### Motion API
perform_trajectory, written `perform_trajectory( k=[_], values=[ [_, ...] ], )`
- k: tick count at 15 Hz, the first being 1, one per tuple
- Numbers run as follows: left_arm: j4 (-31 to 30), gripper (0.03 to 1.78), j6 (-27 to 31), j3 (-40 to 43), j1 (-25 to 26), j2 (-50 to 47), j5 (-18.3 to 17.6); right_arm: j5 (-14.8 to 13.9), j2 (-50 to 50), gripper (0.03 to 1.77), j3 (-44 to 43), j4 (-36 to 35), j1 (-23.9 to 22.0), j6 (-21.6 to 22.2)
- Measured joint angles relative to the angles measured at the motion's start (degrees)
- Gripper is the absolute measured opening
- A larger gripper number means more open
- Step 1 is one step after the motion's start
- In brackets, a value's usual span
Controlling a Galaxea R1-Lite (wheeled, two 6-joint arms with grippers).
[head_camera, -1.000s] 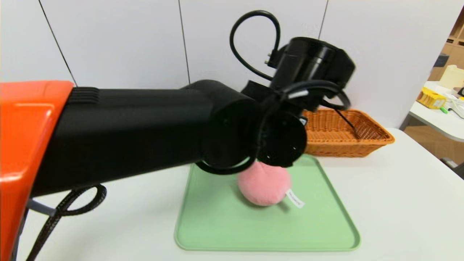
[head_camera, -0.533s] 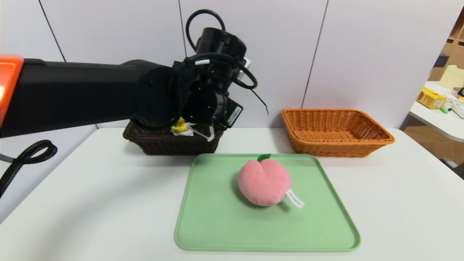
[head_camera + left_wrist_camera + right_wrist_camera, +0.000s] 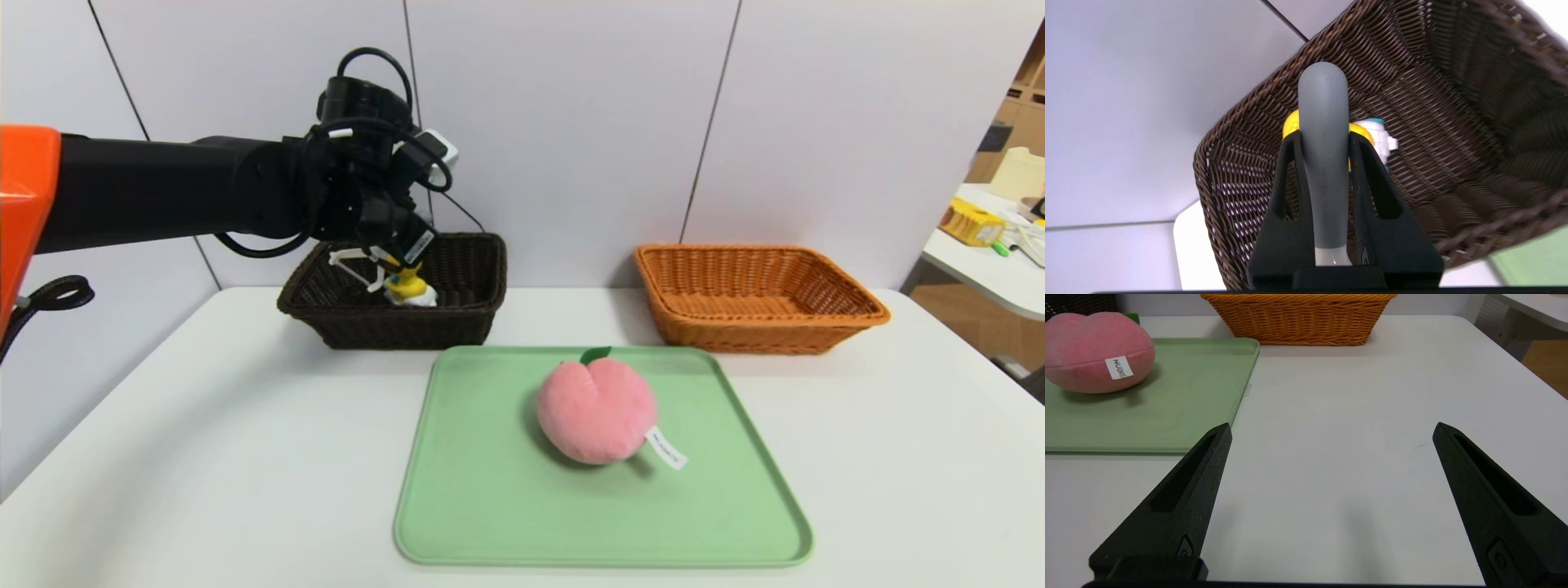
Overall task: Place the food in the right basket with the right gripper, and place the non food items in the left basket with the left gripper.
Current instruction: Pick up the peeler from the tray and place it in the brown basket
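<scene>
On the white tag (image 3: pixel 1119 368) of the pink plush peach (image 3: pixel 1090 351), we read "HUG", followed by smaller letters we cannot make out surely. The print on the left arm's sticker (image 3: pixel 419 246) is too small for us to read.

Wall (image 3: pixel 555 147): pale panels, dark vertical seams, behind the table. Table (image 3: pixel 865 457): white top, spans the lower frame. Desk (image 3: pixel 1004 265): white, right edge, yellow box (image 3: pixel 971 222) on it. Floor (image 3: pixel 980 327): brown, below the desk. Shelving (image 3: pixel 1027 106): wooden, upper right.
</scene>
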Motion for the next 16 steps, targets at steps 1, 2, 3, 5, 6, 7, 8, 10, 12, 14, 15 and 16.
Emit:
perform_trajectory(
  k=[1, 2, 3, 5, 6, 7, 8, 10, 12, 14, 15, 16],
  values=[
    [-0.5, 0.3, 1.9, -0.1, 0.8, 0.9, -1.8, 0.0, 0.0, 1.7, 0.0, 0.0, 0.0, 0.0],
    [-1.5, 0.3, 3.5, -0.3, 1.5, 1.8, -3.8, 0.0, 0.0, 1.7, 0.0, 0.0, 0.0, 0.0],
    [-2.9, 0.3, 4.9, -0.4, 2.2, 2.8, -5.8, 0.0, 0.0, 1.7, 0.0, 0.0, 0.0, 0.0],
    [-5.9, 0.3, 6.8, -0.7, 2.6, 4.7, -8.6, 0.0, 0.0, 1.7, 0.0, 0.0, 0.0, 0.0],
    [-7.2, 0.3, 7.4, -0.9, 2.7, 5.6, -10.2, 0.0, 0.0, 1.7, 0.0, 0.0, 0.0, 0.0],
    [-8.4, 0.3, 8.4, -1.0, 2.9, 6.3, -12.7, 0.0, 0.0, 1.7, 0.0, 0.0, 0.0, 0.0],
    [-9.5, 0.3, 9.4, -1.0, 3.2, 6.9, -14.6, 0.0, 0.0, 1.7, 0.0, 0.0, 0.0, 0.0],
    [-9.8, 0.3, 9.9, -1.1, 3.2, 7.7, -15.4, 0.0, 0.0, 1.7, 0.0, 0.0, 0.0, 0.0],
    [-9.8, 0.3, 10.7, -1.1, 3.2, 8.0, -16.8, 0.0, 0.0, 1.7, 0.0, 0.0, 0.0, 0.0],
    [-9.7, 0.3, 12.1, -1.1, 3.3, 8.3, -18.5, 0.0, 0.0, 1.7, 0.0, 0.0, 0.0, 0.0],
    [-9.7, 0.3, 12.2, -1.0, 3.2, 8.4, -18.6, 0.0, 0.0, 1.7, 0.0, 0.0, 0.0, 0.0],
    [-9.6, 0.3, 12.2, -0.9, 3.1, 8.5, -18.8, 0.0, 0.0, 1.7, 0.0, 0.0, 0.0, 0.0]
  ],
)
